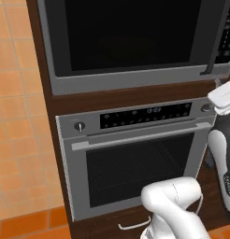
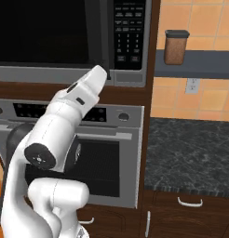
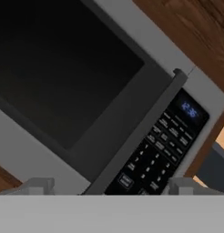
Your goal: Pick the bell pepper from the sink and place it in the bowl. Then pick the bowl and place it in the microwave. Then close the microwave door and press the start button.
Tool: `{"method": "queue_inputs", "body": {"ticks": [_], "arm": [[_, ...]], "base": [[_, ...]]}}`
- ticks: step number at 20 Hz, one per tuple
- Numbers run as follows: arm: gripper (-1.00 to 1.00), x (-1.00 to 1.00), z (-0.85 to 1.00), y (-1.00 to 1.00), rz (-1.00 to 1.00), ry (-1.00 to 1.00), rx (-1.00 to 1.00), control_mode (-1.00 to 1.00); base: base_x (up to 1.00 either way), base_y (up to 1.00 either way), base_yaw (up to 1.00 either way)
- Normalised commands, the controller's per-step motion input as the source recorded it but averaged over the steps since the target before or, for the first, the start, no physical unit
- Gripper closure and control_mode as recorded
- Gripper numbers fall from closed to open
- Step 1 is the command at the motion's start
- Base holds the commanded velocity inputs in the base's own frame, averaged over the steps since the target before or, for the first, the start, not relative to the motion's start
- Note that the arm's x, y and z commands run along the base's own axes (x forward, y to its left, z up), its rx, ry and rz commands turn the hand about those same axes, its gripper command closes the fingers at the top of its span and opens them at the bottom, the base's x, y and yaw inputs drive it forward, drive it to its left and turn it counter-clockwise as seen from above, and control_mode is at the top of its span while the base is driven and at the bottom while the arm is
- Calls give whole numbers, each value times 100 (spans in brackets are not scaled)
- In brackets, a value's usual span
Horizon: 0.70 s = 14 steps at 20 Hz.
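Two fingers (image 3: 40, 185) stand wide apart at the bottom of the hand view, holding nothing, with the gripper (image 3: 107, 189) close before the microwave (image 2: 74, 74). Its door (image 3: 63, 77) lies shut, dark glass flush in the grey frame. The keypad strip (image 3: 159, 145) sits just beside the door's bar handle (image 3: 141, 132). Below the microwave stands the steel wall oven (image 1: 135, 154). A dark speckled bench (image 2: 191, 153) lies right of the cabinet, with a brown canister (image 2: 176, 46) on the shelf (image 2: 200, 65) above.

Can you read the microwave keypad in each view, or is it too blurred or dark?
Hand view: the keypad is tilted, its labels small pale smears, the blue display fairly readable. Right base view: the keypad shows rows of buttons, text too small. Left base view: the microwave door glass is nearly black.
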Motion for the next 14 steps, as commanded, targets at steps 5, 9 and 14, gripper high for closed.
{"method": "queue_inputs", "body": {"ticks": [5,9,14], "arm": [[-100,77,0,-69,8,-8,6,-100],[-100,80,0,-36,7,-14,0,-100],[-100,56,8,-34,0,-14,0,-100]], "base": [[0,0,0],[0,0,0],[0,0,0]]}}
